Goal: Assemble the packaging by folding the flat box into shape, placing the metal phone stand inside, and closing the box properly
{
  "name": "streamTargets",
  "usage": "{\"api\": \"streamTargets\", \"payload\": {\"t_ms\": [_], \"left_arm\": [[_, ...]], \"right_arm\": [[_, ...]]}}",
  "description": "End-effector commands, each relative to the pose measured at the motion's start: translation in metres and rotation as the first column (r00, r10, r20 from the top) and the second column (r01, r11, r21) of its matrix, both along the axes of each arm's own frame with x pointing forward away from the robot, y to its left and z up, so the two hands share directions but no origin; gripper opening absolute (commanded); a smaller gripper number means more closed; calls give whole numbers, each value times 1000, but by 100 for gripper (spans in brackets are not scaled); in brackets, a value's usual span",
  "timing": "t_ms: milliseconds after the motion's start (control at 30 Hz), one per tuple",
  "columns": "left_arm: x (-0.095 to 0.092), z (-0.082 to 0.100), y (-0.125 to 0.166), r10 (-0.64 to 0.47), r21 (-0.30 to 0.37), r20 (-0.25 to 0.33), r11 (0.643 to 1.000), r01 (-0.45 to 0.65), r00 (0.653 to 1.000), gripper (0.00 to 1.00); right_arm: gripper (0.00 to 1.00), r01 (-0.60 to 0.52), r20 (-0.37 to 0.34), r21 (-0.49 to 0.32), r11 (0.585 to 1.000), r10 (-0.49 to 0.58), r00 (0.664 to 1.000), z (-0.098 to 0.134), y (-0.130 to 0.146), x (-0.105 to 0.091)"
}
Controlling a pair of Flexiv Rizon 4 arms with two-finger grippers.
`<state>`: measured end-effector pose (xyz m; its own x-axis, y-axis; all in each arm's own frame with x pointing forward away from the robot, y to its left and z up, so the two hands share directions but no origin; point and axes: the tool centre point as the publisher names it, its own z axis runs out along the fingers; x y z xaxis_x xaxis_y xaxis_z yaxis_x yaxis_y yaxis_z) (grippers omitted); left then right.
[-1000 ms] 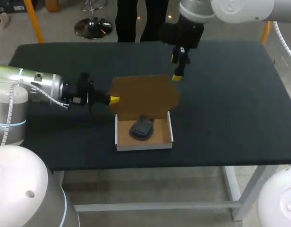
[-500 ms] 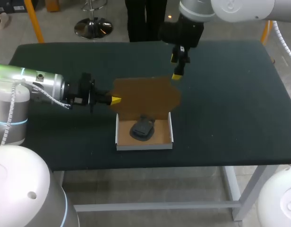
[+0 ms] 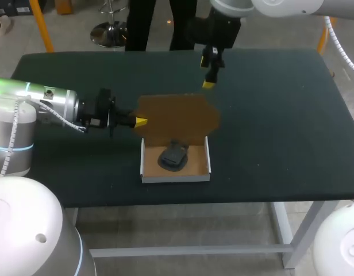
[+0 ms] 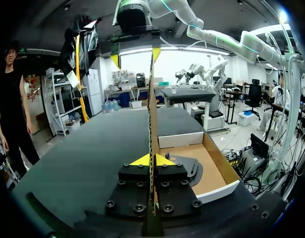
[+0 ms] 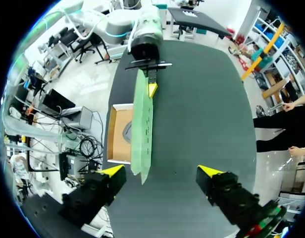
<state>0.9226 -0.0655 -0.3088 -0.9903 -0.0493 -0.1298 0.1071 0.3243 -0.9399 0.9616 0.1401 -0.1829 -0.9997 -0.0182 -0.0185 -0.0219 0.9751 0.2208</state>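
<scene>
While the phone stand (image 3: pixel 172 156) lies inside the open box (image 3: pixel 176 177) near the front edge of the table (image 3: pixel 280 115), the lid (image 3: pixel 177 118) is stood upright, its side edge pinched by the left gripper (image 3: pixel 139 122). The right gripper (image 3: pixel 207 72) is spread wide above the lid's far side, apart from it.

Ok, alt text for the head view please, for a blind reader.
The left gripper, jaws shut, holds up the brown lid of an open white box with a phone stand inside. The right gripper hangs open beyond it.
</scene>
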Motion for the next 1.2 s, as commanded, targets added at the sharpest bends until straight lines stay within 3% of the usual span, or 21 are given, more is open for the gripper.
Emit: {"api": "streamTargets", "payload": {"t_ms": [33, 133, 200, 500, 1200], "left_arm": [[0, -1, 0, -1, -2, 1, 1000, 1, 1000, 0], [0, -1, 0, -1, -2, 1, 1000, 1, 1000, 0], [0, -1, 0, -1, -2, 1, 1000, 1, 1000, 0], [0, -1, 0, -1, -2, 1, 1000, 1, 1000, 0], [0, -1, 0, -1, -2, 1, 1000, 1, 1000, 0]], "right_arm": [[100, -14, -16, -30, 999, 14, 1000, 5, 14, 8], [78, -25, -20, -48, 999, 24, 1000, 2, 25, 12], [48, -28, -21, -55, 998, 27, 999, -1, 30, 14], [49, -28, -22, -76, 997, 26, 999, -13, 47, 21], [43, -58, -55, -124, 991, 51, 997, -38, 76, 1]]}}
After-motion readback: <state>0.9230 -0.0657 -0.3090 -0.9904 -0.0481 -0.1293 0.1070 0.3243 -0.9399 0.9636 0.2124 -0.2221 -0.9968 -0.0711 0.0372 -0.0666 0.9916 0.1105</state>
